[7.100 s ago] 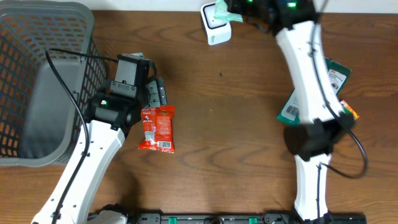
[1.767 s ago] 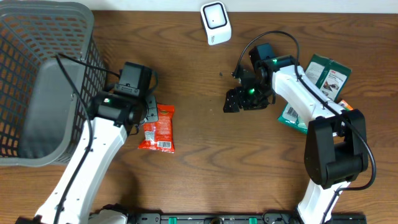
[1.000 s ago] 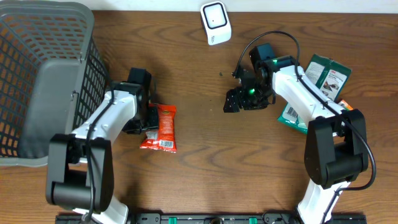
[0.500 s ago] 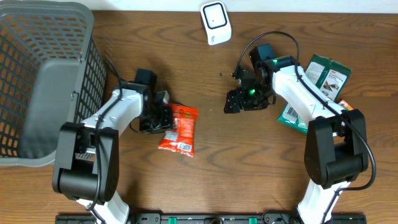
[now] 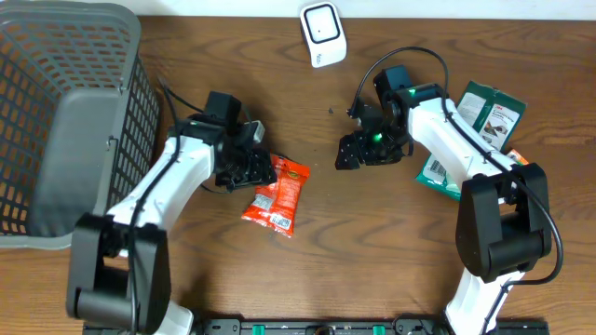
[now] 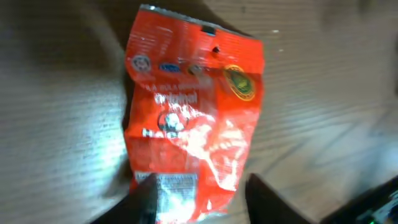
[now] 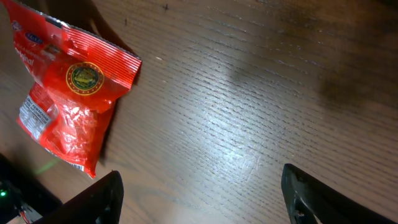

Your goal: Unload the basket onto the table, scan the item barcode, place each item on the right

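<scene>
The item is a red snack packet (image 5: 278, 194) with a white printed patch at one end, lying slanted near the table's middle. My left gripper (image 5: 257, 174) is at the packet's left end. In the left wrist view the packet (image 6: 189, 118) lies in the middle of the frame, and my left gripper (image 6: 202, 208) is part open at its lower end, beside the white patch. My right gripper (image 5: 350, 155) hovers open to the packet's right, apart from it. The right wrist view shows the packet (image 7: 68, 93) at the upper left and only bare wood between the right gripper's (image 7: 205, 199) spread fingers. A white scanner (image 5: 322, 34) stands at the table's back edge.
A grey wire basket (image 5: 65, 121) fills the left side of the table. Green packets (image 5: 491, 110) lie at the right, another green packet (image 5: 436, 171) sits under the right arm, and an orange item (image 5: 523, 166) is beside it.
My left gripper has closed in on the packet and shifted it rightward, turning it to a slant. The right arm has moved down and across, and its gripper has opened.
</scene>
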Available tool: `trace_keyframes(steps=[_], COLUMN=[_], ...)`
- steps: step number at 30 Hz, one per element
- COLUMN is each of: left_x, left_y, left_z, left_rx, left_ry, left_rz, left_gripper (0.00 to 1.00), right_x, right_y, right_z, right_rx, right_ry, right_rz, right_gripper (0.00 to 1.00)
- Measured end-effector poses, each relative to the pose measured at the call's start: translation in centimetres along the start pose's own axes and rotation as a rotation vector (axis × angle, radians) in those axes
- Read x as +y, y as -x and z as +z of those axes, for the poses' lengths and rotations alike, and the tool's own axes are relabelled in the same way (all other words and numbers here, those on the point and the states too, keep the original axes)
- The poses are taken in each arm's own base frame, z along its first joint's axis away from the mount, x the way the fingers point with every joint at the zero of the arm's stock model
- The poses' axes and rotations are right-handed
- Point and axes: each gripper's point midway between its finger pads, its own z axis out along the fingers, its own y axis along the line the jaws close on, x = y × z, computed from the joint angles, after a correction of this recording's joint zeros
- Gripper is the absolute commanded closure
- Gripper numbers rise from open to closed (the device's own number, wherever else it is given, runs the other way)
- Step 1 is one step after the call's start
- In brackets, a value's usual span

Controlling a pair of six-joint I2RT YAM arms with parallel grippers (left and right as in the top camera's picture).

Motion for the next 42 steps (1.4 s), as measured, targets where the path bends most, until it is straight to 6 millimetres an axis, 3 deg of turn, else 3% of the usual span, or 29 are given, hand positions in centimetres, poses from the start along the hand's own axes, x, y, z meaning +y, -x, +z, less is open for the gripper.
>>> trace_keyframes(steps=[3,5,7,20,29,31,36,42], left_x=[-0.1,0.1,0.8,5.4,6.8,6.8,5.0,3.3], left_y=[-0.2,-0.6,-1.3,-6.1,-6.5,-5.9,-3.3,-2.4], left_z=[0.1,0.5,1.1,4.4,3.4,2.7,0.2,0.2], left_rx=[0.002,0.015,0.035,0.117,0.117,0.088,-0.048,-0.080], left_ry=[0.010,0.026,0.061,0.179,0.288,0.303,0.273,0.188], left_rz=[0.007,0.011,0.008,-0.062,-0.099,-0.092,-0.090,-0.086], left_gripper=[0.61,0.74,0.78,0.81,0.79,0.79,0.79,0.80], right_x=[0.0,0.0,0.0,0.0,0.0,0.0,0.8,3.0], right_y=[0.0,0.0,0.0,0.1,0.1,0.1,0.1,0.2], right_z=[0.0,0.0,0.0,0.0,0.0,0.0,0.0,-0.3], right_rx=[-0.001,-0.001,-0.001,-0.003,-0.004,-0.004,-0.006,-0.009], right_ry=[0.000,0.000,0.000,0.000,0.000,0.000,0.045,0.173], right_rz=[0.000,0.000,0.000,-0.001,-0.002,-0.001,-0.012,-0.024], right_gripper=[0.23,0.23,0.23,0.22,0.22,0.16,0.13,0.17])
